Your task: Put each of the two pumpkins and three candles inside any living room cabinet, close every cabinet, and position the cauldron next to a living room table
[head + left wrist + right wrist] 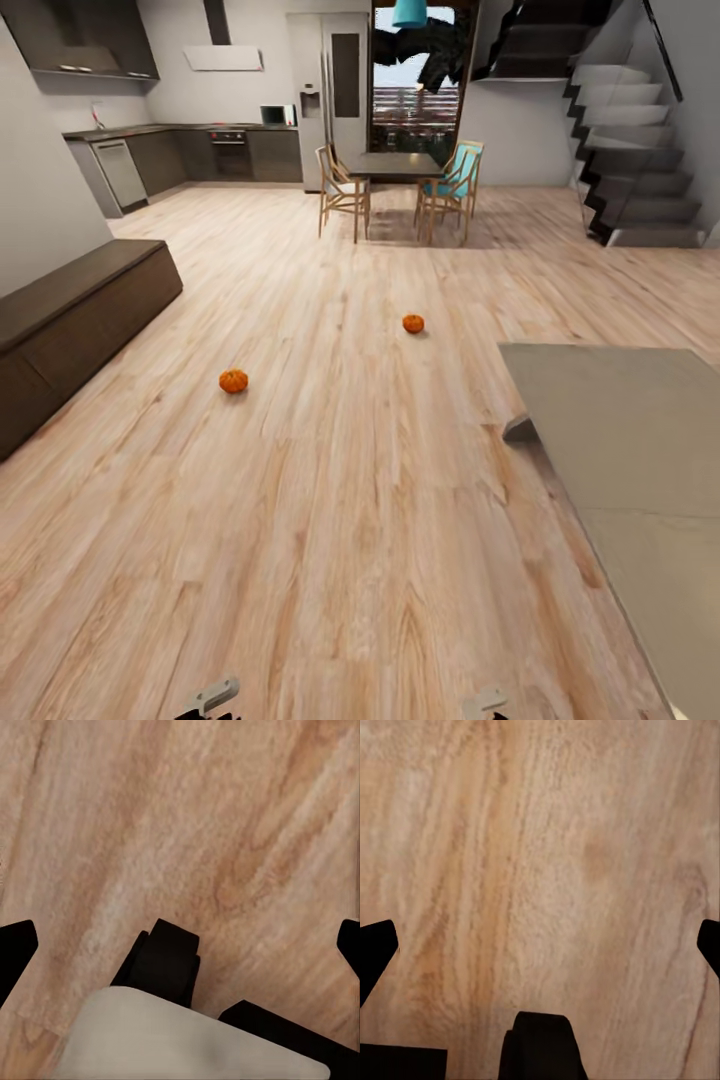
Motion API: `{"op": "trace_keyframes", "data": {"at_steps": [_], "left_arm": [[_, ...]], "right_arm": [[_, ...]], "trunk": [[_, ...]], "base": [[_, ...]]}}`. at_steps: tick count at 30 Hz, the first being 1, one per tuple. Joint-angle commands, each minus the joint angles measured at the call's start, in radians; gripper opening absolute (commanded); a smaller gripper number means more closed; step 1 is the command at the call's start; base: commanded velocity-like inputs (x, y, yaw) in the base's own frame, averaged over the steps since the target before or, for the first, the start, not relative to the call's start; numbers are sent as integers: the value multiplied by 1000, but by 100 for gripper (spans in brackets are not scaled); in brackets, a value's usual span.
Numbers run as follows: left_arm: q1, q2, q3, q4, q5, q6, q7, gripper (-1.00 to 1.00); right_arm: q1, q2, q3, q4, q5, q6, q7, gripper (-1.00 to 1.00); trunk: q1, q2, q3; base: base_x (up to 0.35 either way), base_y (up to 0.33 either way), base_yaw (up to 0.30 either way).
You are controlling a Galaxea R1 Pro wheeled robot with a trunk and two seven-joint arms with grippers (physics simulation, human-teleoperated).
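Head view, left to right. The cabinet [80, 310] runs along the left wall, long and low, all fronts flush as far as I can see; its near end runs out of frame. On the floor [330, 520], the nearer pumpkin [233, 381] sits upright, out in the open, nearer to the cabinet than the other. The farther pumpkin [413, 323] lies deeper into the room, towards the dining set [395, 185]. At right, the pale surface of the coffee table [620, 450], one slanted leg visible under its left edge, by the far corner. No candles or cauldron from this position.

Left gripper [180, 945]: fingers spread wide, tips at the frame edges, nothing between them, bare floorboards below. Right gripper [540, 945]: likewise open and empty over the floor. In the head view both arms are tucked low at the bottom edge.

Step in hand, as I judge it: approach and collect the first pumpkin. Plan:
- Take the nearer pumpkin first; it makes the shorter carry to the cabinet.
- Drive up so it falls just ahead of the left arm, not under the base.
- Lower the trunk before reaching; it is at floor level.
- Close across the ribbed body below the stem. It is round and may roll if nudged, so descend straight.
- A cabinet front must be opened before stowing; keep one gripper free for that.
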Motion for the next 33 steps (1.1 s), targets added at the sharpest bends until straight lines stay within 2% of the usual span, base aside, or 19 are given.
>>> {"op": "trace_keyframes", "data": {"at_steps": [1, 7, 12, 25, 33], "left_arm": [[0, 0, 0, 0, 0, 0, 0, 100], [0, 0, 0, 0, 0, 0, 0, 100], [0, 0, -1, 0, 0, 0, 0, 100], [0, 0, -1, 0, 0, 0, 0, 100], [0, 0, -1, 0, 0, 0, 0, 100]], "right_arm": [[0, 0, 0, 0, 0, 0, 0, 100], [0, -1, 0, 0, -1, 0, -1, 100], [0, -4, 0, 0, -1, 0, 1, 100], [0, -5, 0, 1, -1, 0, 1, 100], [0, -6, 0, 1, -2, 0, 1, 100]], "trunk": [[0, 0, 0], [0, 0, 0], [0, 0, 0], [0, 0, 0], [0, 0, 5]], "base": [[331, 0, 285], [331, 0, 282], [331, 0, 82], [331, 0, 0], [331, 0, -202]]}}
